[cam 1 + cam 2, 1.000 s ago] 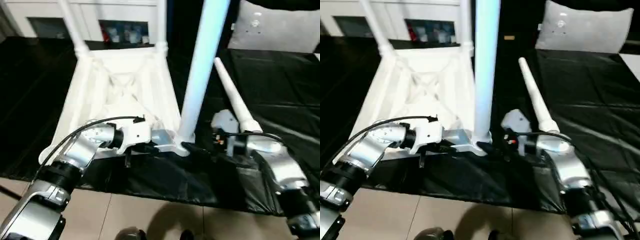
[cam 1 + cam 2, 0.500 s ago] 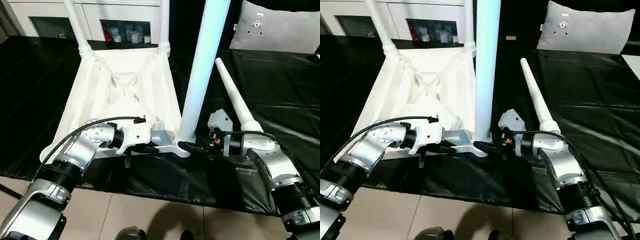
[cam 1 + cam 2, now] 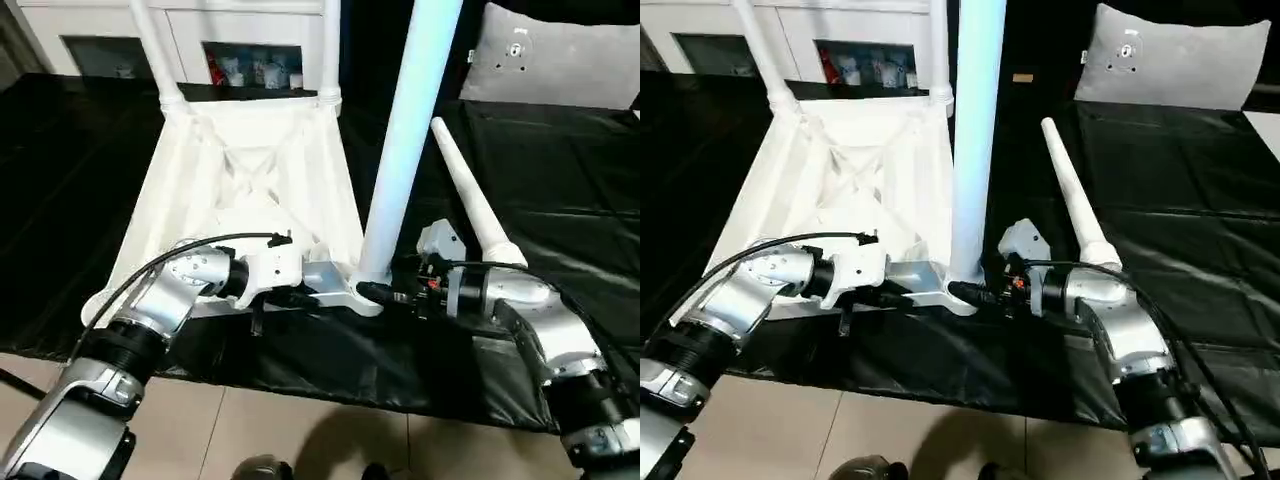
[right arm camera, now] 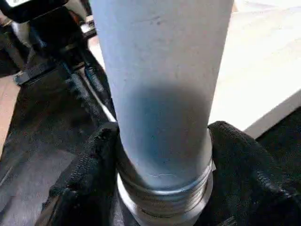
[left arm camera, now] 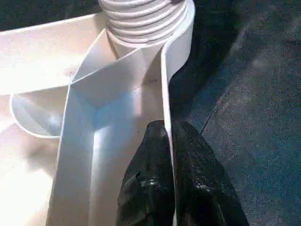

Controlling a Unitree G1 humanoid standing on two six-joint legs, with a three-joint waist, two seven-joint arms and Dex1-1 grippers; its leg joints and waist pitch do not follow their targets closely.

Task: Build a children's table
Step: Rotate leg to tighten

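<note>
Already the right claw [image 3: 992, 292] clasps the threaded base of the upright white tube leg [image 3: 405, 150] at the upturned white plastic tabletop's [image 3: 250, 190] near corner socket; the left claw [image 5: 171, 188] pinches its rim; a tilted twist could cross-thread

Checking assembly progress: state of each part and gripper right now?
table top: upside down on the black sheet, ribbed underside up.
two far legs: upright in the far corner sockets.
near leg: upright in the near corner socket, threads showing at its base.
loose leg: lying on the black sheet, not fitted.
left gripper: shut on the table top's rim.
right gripper: fingers on both sides of the near leg's base.
</note>
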